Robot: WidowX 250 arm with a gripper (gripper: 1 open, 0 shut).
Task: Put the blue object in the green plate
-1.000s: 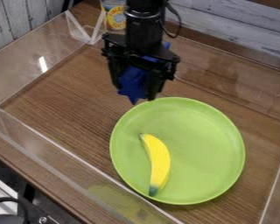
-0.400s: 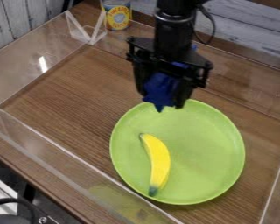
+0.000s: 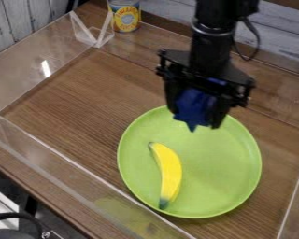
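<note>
Camera view, nearest first: the yellow banana lies lengthwise on the near-left part of the lime-green plate, which leaves the plate's right side and its far half for the block, so nothing has to be shifted to make room. Past the banana, on its far side and a little to the right, the royal-blue block is held up by the black gripper, over the plate's far part. The claw is pinching it, fingers closed on either side, likely because a grip across the narrow sides keeps the long piece from swinging. Its lower end points down toward the plate, so it would probably topple once let go; lowering it close to the surface first seems wise. Carrying it a bit farther toward the plate's middle, to the right of the banana, should keep it off both rim and fruit. Beyond the plate, far to the left, a printed can stands out of the arm's way, probably just background to this job.
</note>
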